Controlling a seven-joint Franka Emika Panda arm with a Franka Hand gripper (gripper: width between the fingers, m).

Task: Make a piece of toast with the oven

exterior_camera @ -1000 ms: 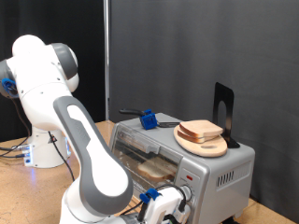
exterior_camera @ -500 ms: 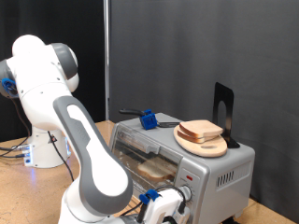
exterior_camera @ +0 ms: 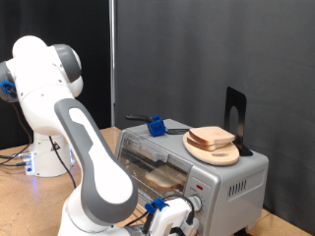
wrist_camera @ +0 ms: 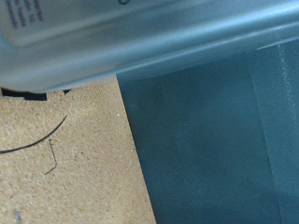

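Pale square bread slice [exterior_camera: 163, 177] inside the small silver-grey toaster oven [exterior_camera: 202, 175], behind its glass door, apparently placed for toasting. White two-finger tool [exterior_camera: 169, 218] low near the oven's front; open or closed: cannot tell. Two matching slices on round wooden plate [exterior_camera: 213, 152] atop oven.

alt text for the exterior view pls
A white robot arm bends down at the bottom of the picture, its gripper low in front of a silver toaster oven. Two bread slices lie on a wooden plate on top.
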